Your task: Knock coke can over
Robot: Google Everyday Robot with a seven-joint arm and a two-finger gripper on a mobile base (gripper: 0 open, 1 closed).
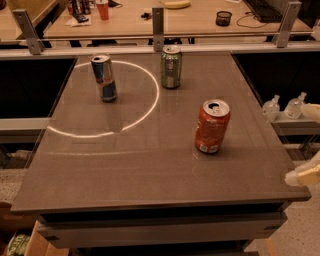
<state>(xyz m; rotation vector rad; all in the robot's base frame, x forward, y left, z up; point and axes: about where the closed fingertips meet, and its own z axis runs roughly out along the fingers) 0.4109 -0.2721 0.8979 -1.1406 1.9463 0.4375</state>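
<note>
- The coke can (212, 126) stands upright on the right half of the tabletop (140, 172), silver top and pull-tab up, with a small white label patch near its base.
- The gripper (303, 175) shows only as pale parts at the right edge of the view, just off the tabletop's front right corner and well apart from the coke can; its jaws are open.
- 2 other cans stand upright toward the back: a slim blue-and-silver can (104, 77) at the left and a green can (171, 66) near the middle, both well apart from the coke can.
- A thin white ring (153, 100) curves across the tabletop's left half; the blue-and-silver can stands inside it, and the green can stands just outside it.
- 2 small clear bottles (284, 107) sit on a lower ledge beyond the tabletop's right side.
- Behind a metal rail (158, 27), a wooden desk (200, 22) carries a banana (176, 4), a red cup (102, 9) and a small dark pot (223, 18).
</note>
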